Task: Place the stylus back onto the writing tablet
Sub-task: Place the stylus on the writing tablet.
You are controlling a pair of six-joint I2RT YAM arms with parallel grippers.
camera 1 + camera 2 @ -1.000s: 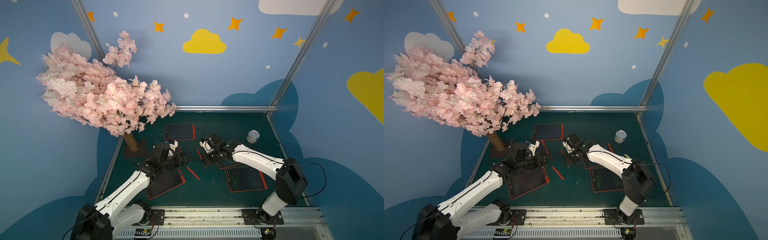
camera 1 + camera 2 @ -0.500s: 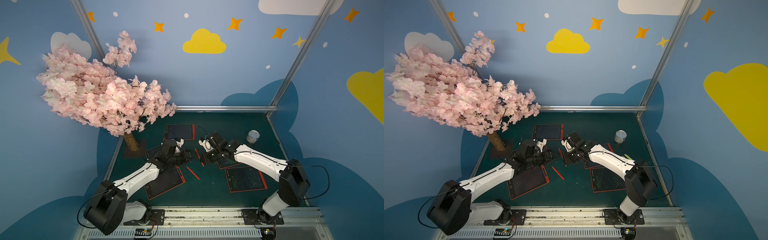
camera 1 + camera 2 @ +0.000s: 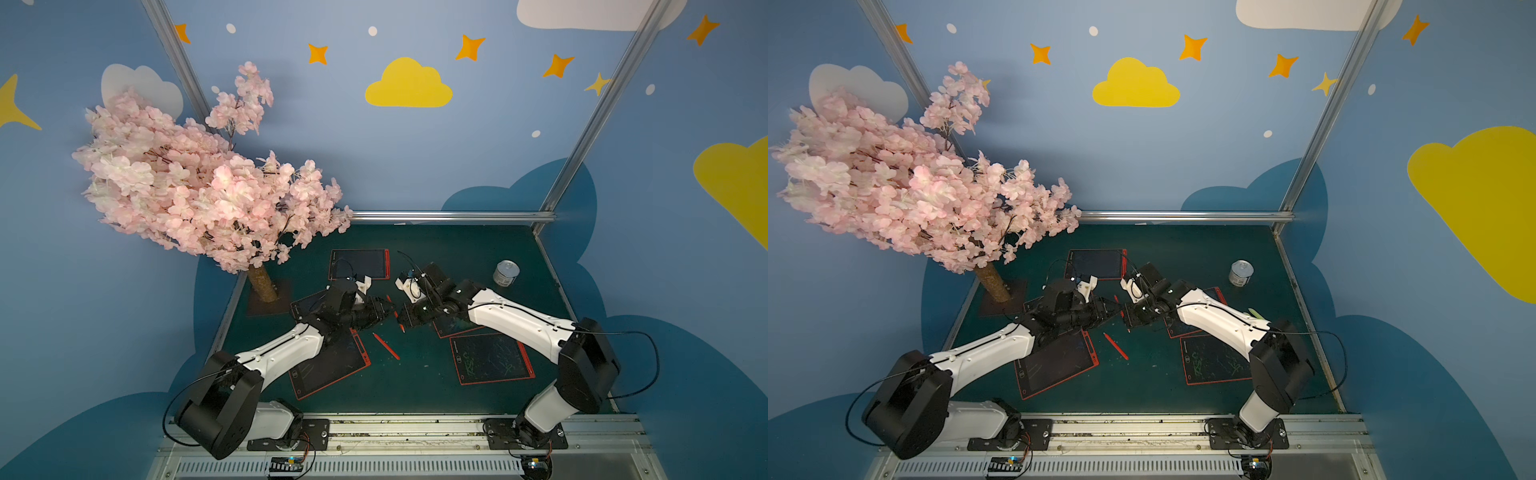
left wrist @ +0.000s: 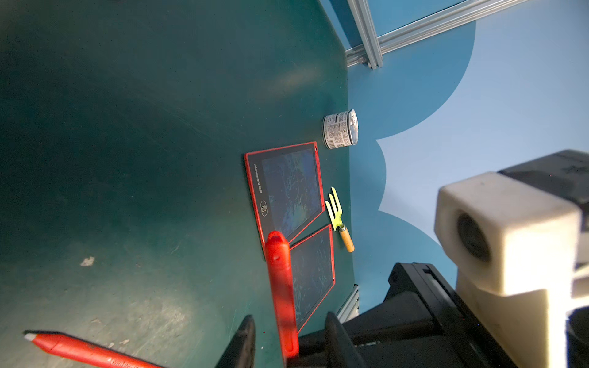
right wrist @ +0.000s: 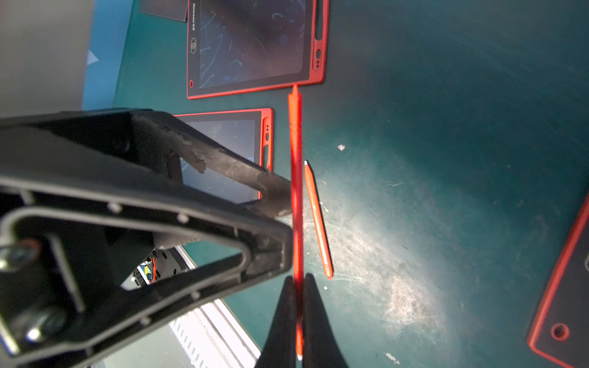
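My right gripper (image 5: 298, 318) is shut on a red stylus (image 5: 295, 159) near its white tip, and the stylus hangs above the green table. My left gripper (image 4: 288, 341) stands open, one finger (image 4: 242, 337) on each side of that stylus (image 4: 280, 286), with gaps showing. In both top views the two grippers meet at mid-table, left (image 3: 390, 312) against right (image 3: 400, 319). Several red-framed writing tablets lie flat: one at the back (image 3: 359, 264), one front left (image 3: 332, 365), one front right (image 3: 492, 358). A second red stylus (image 3: 386, 345) lies loose on the table.
A tin can (image 3: 506, 273) stands at the back right. A small yellow fork tool (image 4: 338, 216) lies by the right edge. A pink blossom tree (image 3: 199, 183) on a base plate fills the back left corner. Metal frame posts bound the table.
My left arm has reached right to the held stylus and its jaws have narrowed around it. The right gripper has held its place, still shut on the stylus.
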